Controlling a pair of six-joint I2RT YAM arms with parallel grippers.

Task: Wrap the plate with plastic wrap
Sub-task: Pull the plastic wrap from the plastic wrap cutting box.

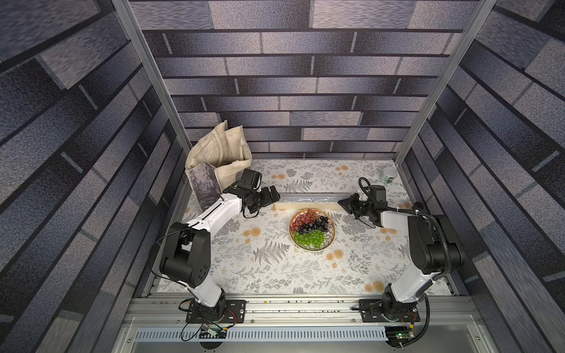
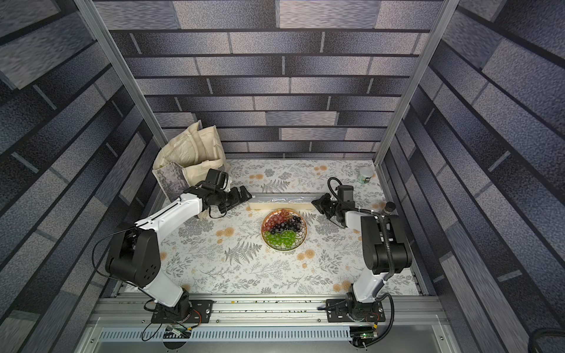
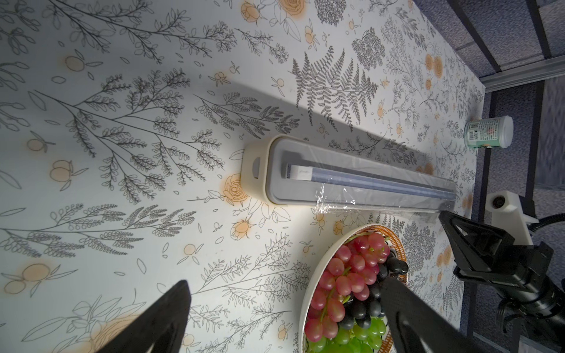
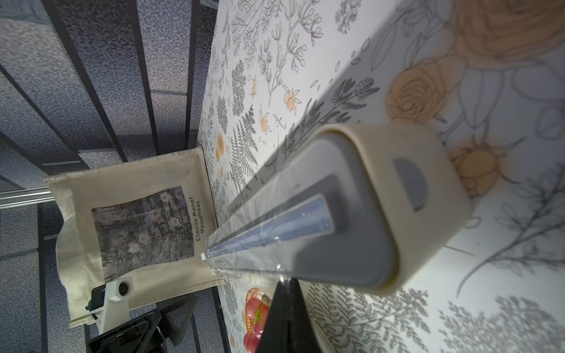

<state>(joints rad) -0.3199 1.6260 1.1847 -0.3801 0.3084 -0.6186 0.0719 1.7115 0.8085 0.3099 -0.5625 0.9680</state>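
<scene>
Right hand (image 4: 286, 282) reaches low, pinched shut on the plastic wrap (image 3: 336, 201) at its dispenser box (image 1: 293, 206) — left hand (image 1: 266, 200) hovers wide open opposite. Grapes (image 1: 310, 227) fill the plate (image 1: 332, 240).

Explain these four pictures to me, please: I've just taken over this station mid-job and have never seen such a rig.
Two robot arms work at a flowered table. Two pictures are nearly equal top views; the others come from a camera on each wrist. On the table: a plate of grapes, a long dispenser behind it with plastic wrap across its top, a tote bag and a small jar in the far corners. The left gripper is open and empty near one dispenser end. The right gripper is shut at the other end, apparently pinching the wrap's loose edge.
</scene>
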